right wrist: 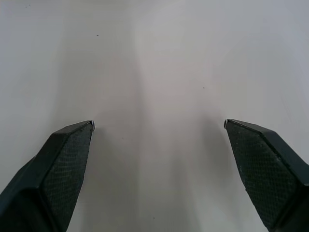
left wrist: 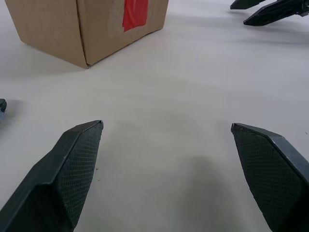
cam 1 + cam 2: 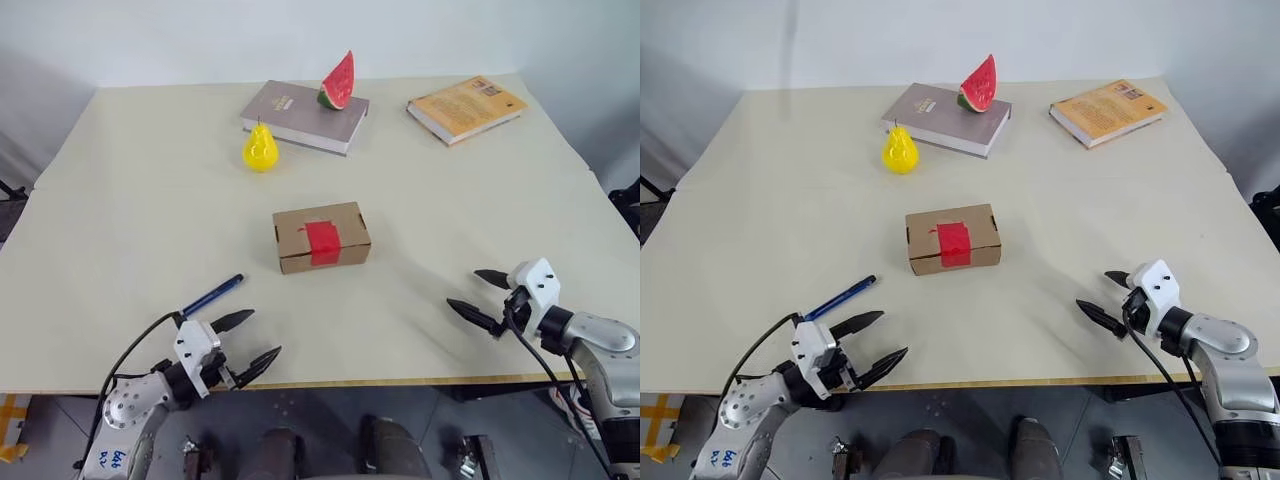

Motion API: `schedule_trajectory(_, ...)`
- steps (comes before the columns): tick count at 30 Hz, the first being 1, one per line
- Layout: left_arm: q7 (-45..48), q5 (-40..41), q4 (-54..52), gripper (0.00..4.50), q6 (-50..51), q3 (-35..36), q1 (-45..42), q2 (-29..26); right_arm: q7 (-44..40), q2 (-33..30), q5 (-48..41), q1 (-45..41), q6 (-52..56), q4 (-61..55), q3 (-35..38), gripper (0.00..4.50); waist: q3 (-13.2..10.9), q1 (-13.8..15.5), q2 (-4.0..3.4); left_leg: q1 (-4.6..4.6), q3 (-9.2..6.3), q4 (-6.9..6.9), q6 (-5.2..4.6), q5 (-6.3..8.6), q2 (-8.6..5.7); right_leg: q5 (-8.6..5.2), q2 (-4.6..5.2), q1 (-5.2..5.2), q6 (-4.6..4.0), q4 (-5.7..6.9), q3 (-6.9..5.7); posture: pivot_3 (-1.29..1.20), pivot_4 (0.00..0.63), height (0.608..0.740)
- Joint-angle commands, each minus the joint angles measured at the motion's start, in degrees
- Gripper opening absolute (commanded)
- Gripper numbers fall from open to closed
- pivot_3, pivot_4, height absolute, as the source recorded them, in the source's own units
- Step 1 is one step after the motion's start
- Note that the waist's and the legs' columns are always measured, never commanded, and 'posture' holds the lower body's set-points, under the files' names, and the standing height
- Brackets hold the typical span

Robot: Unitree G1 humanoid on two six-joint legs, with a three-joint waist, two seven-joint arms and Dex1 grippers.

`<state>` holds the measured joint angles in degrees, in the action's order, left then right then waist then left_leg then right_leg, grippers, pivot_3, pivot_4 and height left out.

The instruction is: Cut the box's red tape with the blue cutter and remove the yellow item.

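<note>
nothing of the task looked done. at the surface's near edge the left gripper (image 3: pixel 243 342) and right gripper (image 3: pixel 481 296) hovered with fingers spread wide and empty. the blue cutter (image 3: pixel 213 295) lay untouched just beyond the left one. mid-surface, the box (image 3: pixel 321 237) sat closed, the red tape (image 3: pixel 322 242) uncut, so the yellow item was presumably inside.

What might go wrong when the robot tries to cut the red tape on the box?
The blue cutter is thin and lies flat on the table, so the left gripper may fumble the pickup or nudge it away. The box is small and nothing holds it, so it may slide under the cut. The red tape is short, easy to miss.
</note>
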<state>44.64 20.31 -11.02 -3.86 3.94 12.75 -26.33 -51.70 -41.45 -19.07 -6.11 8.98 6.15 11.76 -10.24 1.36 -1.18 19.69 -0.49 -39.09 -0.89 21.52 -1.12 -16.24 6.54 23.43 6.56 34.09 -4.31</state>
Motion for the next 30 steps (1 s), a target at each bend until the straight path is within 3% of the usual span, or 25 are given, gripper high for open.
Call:
schedule_trajectory(1,-1.1,-1.2,-2.1,4.5,0.1,0.4,-0.1,-0.6,0.2,-0.7,-0.3,-0.5,0.0,-0.9,1.3,4.5,0.0,0.0,0.0,0.0,0.01,-0.01,0.0,0.0,0.0,0.0,0.0,0.0,0.0,0.01,0.01,0.0,0.15,0.74)
schedule_trajectory(8,-4.6,-1.0,-7.7,4.5,10.3,-1.1,-1.8,-1.6,2.5,-1.4,-0.4,-1.5,5.5,-2.8,1.3,4.5,0.0,0.0,0.0,-0.02,0.02,-0.03,-0.01,-0.01,-0.01,0.01,0.01,0.0,0.01,0.28,0.04,0.0,0.15,0.74)
schedule_trajectory(11,-1.8,2.9,-9.7,4.5,10.5,-0.7,-3.8,-1.5,4.2,-1.2,1.1,-2.9,4.5,-3.3,1.1,4.5,0.0,0.0,0.0,-0.03,0.02,-0.04,-0.01,-0.01,-0.01,0.01,0.01,0.01,0.01,0.33,0.06,0.0,0.15,0.74)
schedule_trajectory(15,-4.5,3.8,-10.6,3.67,14.0,0.5,-9.1,-1.4,5.3,-0.4,-0.4,-5.9,6.3,-4.2,1.7,3.64,0.0,0.0,0.0,-0.04,0.04,-0.11,-0.01,-0.01,-0.02,0.01,0.0,0.02,0.01,0.35,0.07,0.0,0.15,0.74)
schedule_trajectory(19,-7.8,9.3,-11.0,2.51,19.4,5.5,-15.5,-1.4,5.8,0.2,-1.4,-10.2,9.6,-6.5,0.0,2.28,0.0,0.0,0.01,-0.03,0.04,-0.11,-0.01,-0.01,-0.02,0.01,-0.05,0.03,0.02,0.43,0.05,0.0,0.15,0.74)
schedule_trajectory(25,-7.9,12.6,-9.1,0.63,24.2,10.7,-17.8,-4.5,7.6,1.2,-0.7,-14.4,14.1,-6.2,-2.0,0.22,0.0,-0.3,0.03,-0.07,0.07,-0.11,0.0,-0.02,-0.01,0.02,-0.06,0.05,0.03,0.53,0.0,0.0,0.15,0.74)
schedule_trajectory(27,-7.4,12.0,-7.0,0.03,24.3,11.4,-18.9,-5.6,7.8,2.0,-0.2,-16.3,13.9,-4.8,-3.2,0.0,0.0,-0.2,0.08,-0.07,0.07,-0.11,-0.01,-0.02,-0.03,0.02,-0.06,0.05,0.03,0.53,0.0,0.0,0.15,0.74)
schedule_trajectory(30,-7.5,7.7,0.0,0.01,21.7,10.5,-22.7,-6.7,9.1,4.4,2.8,-21.8,15.2,-0.7,-7.9,0.0,-0.1,-0.2,0.1,-0.06,0.11,-0.16,-0.04,-0.05,-0.09,0.02,-0.07,0.05,0.04,0.54,0.01,0.0,0.15,0.74)
